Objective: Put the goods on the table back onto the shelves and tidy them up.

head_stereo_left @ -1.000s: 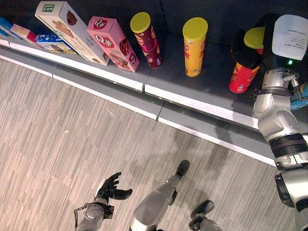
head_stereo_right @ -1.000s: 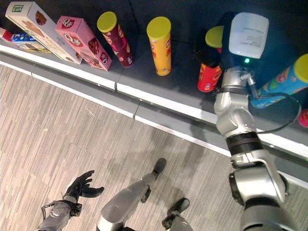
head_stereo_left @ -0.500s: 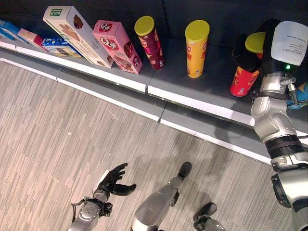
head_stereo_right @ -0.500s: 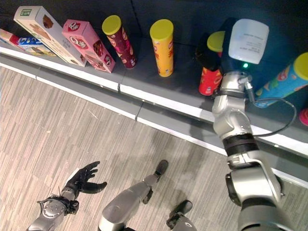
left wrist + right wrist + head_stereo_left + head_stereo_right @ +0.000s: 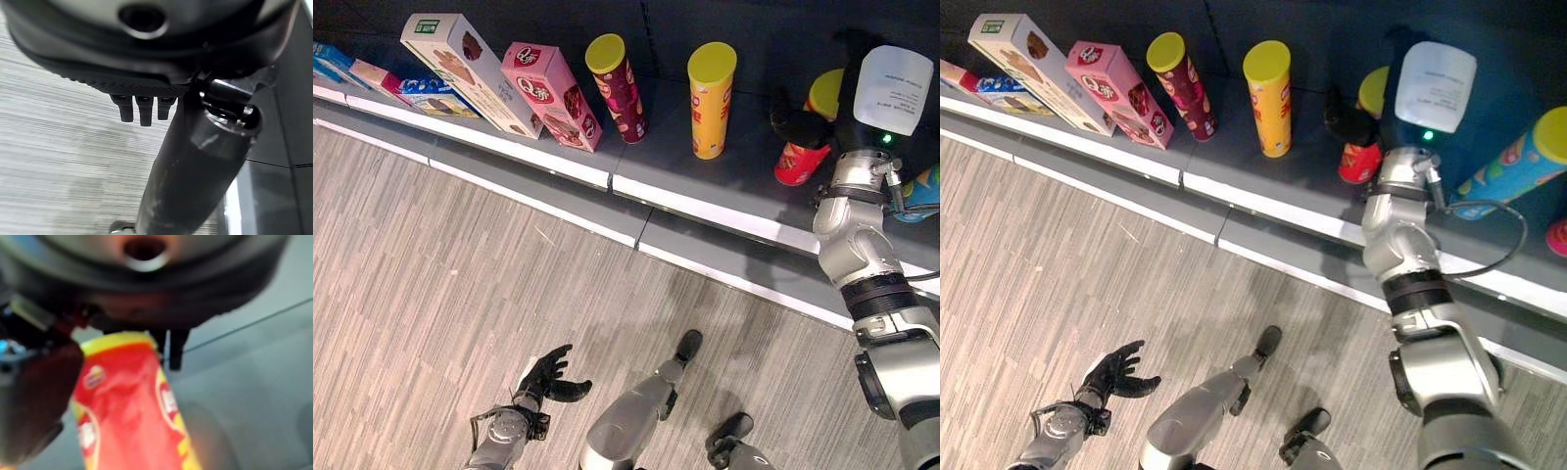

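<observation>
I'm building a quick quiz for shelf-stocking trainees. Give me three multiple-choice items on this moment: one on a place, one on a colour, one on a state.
1. Where is the red can?
A. on the floor
B. at the shelf, by the right hand
C. in the left hand

2. What colour is the lid of the yellow can?
A. yellow
B. blue
C. white

3. How is the left hand?
A. shut on a box
B. pressing the shelf
C. open, holding nothing

Answers:
1 B: the right hand is opening to let go of it on the grey shelf.
2 A: the lid is yellow.
3 C: its fingers are spread over the floor.
</observation>
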Controlling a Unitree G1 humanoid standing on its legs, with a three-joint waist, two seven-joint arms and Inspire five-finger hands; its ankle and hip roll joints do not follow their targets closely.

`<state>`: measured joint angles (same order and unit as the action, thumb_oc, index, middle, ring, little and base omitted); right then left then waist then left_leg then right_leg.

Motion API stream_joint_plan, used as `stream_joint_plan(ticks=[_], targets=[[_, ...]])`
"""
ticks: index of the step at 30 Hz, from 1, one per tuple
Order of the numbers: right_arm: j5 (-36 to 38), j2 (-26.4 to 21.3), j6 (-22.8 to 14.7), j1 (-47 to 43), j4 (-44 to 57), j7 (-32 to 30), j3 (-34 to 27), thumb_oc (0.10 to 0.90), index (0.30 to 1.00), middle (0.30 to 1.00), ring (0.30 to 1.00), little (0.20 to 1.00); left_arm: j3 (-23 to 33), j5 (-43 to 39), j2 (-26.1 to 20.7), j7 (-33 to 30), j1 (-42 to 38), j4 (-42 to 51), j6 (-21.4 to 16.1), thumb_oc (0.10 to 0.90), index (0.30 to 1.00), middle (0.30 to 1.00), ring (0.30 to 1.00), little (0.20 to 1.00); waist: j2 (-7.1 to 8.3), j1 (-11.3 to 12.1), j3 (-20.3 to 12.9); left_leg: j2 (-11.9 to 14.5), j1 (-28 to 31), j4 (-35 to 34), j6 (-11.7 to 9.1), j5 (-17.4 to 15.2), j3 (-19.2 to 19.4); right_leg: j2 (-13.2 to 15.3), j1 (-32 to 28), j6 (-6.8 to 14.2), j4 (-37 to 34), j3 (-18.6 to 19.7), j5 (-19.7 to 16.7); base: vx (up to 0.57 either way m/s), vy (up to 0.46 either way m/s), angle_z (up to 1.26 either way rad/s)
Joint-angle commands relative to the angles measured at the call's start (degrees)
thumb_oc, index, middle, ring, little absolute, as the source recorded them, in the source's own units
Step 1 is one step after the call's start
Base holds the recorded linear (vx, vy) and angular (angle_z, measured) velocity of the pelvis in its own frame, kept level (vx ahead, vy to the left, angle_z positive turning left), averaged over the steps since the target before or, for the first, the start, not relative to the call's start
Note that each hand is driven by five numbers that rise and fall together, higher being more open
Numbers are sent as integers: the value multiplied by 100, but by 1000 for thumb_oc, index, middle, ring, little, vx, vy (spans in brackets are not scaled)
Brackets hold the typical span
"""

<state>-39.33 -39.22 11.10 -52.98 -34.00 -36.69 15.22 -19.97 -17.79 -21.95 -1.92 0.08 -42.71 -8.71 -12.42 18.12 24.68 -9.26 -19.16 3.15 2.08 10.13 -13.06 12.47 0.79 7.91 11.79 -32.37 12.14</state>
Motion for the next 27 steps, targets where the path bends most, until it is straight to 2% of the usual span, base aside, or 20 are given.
stream_joint_plan(ticks=[1,2,7,8,9,10,12,13,16,17,18,20,23,24,25,26,27], targets=[[-129,-436,-188,-121,490,-417,143,800,900,900,900,900,-13,89,-314,-123,408,304,-203,800,900,900,900,900,81,171,-377,132,98,-72,-338,-398,-300,323,468,-44,525,241,-39,0,0,0],[-92,-317,-245,-83,569,-419,166,800,900,900,900,900,-17,51,-321,-164,270,361,-218,800,900,900,900,900,152,140,-429,150,149,-102,-343,-394,-270,299,430,-55,492,255,-55,0,0,0],[-32,-235,-303,-30,785,-425,117,800,900,900,900,900,-13,47,-325,-193,163,397,-206,800,900,900,900,900,248,110,-517,175,231,-178,-363,-365,-270,252,319,-65,364,215,-95,-15,10,0],[-2,-167,-356,31,986,-451,41,800,900,900,900,900,0,57,-323,-193,136,422,-199,800,900,900,900,900,251,110,-569,200,221,-198,-348,-239,-262,223,278,-91,278,108,-259,0,0,0],[-12,-110,-422,131,1250,-475,-31,800,900,900,900,900,21,81,-308,-194,127,418,-179,800,900,900,900,900,369,49,-660,226,353,-290,-387,-322,-234,153,141,-74,165,161,-174,-54,54,1],[-21,-101,-414,155,1273,-468,-57,800,900,900,900,900,21,86,-325,-192,132,425,-180,800,900,900,900,900,322,71,-642,227,310,-264,-366,-215,-235,156,163,-95,156,77,-298,0,0,0],[-58,-34,-505,309,1605,-462,-122,800,900,900,900,900,54,85,-303,-201,152,421,-157,800,900,900,900,900,449,12,-733,275,448,-365,-400,-309,-193,92,21,-84,24,183,-215,20,1,-5],[-88,26,-548,414,1776,-450,-188,800,900,900,900,900,73,116,-301,-198,148,417,-139,800,900,900,900,900,448,-2,-753,292,433,-355,-380,-196,-168,69,-6,-106,-44,96,-356,41,-10,-11],[40,269,-816,1014,2523,-278,-438,800,900,900,900,900,222,125,-219,-209,230,443,-95,800,900,900,900,900,665,-150,-915,375,640,-470,-402,-197,-44,-64,-247,-103,-341,147,-428,19,13,-5],[244,231,-987,1157,2782,-145,-609,800,900,900,900,900,321,55,-82,112,274,-88,114,800,900,900,900,900,719,-217,-955,397,696,-499,-412,-193,14,-91,-293,-104,-418,183,-456,43,-3,-17],[381,334,-1148,1559,2964,-129,-743,800,900,900,900,900,420,79,-91,-46,346,-136,54,800,900,900,900,900,767,-249,-982,410,756,-524,-419,-197,37,-125,-371,-111,-476,179,-468,56,-16,-28],[1113,648,-1578,2174,3458,220,-942,800,900,900,900,900,507,355,-59,-242,424,46,11,800,900,900,900,900,901,-404,-1103,440,850,-605,-438,-186,132,-178,-467,-107,-614,223,-501,51,-18,-23],[2856,1041,-2193,3106,3888,1131,-1223,800,900,900,900,900,734,491,22,-158,637,181,111,800,900,900,900,900,1072,-606,-1287,511,1020,-707,-467,-186,317,-276,-598,-110,-804,336,-551,65,-13,-25],[3837,1255,-2459,3501,3942,1571,-1295,800,900,900,900,900,838,536,33,-122,685,157,146,800,900,900,900,900,1135,-693,-1333,537,1077,-722,-480,-187,393,-289,-634,-111,-865,386,-598,68,-17,-48],[4224,1229,-2558,3765,4014,1829,-1363,800,900,900,900,900,919,565,49,-78,743,116,176,800,900,900,900,900,1189,-741,-1403,562,1117,-736,-493,-197,467,-309,-668,-107,-929,428,-627,38,-10,-53],[4224,1229,-2558,3767,4015,1829,-1364,800,900,900,900,900,919,565,49,-78,743,116,177,800,900,900,900,900,1189,-739,-1404,562,1116,-736,-493,-197,468,-309,-668,-107,-930,429,-628,45,-12,-53],[5376,1439,-2720,4410,4003,2424,-1450,800,900,900,900,900,1105,601,79,-17,785,38,207,800,900,900,900,900,1267,-879,-1517,607,1190,-766,-519,-210,595,-342,-740,-100,-1059,518,-703,25,-2,-40]])
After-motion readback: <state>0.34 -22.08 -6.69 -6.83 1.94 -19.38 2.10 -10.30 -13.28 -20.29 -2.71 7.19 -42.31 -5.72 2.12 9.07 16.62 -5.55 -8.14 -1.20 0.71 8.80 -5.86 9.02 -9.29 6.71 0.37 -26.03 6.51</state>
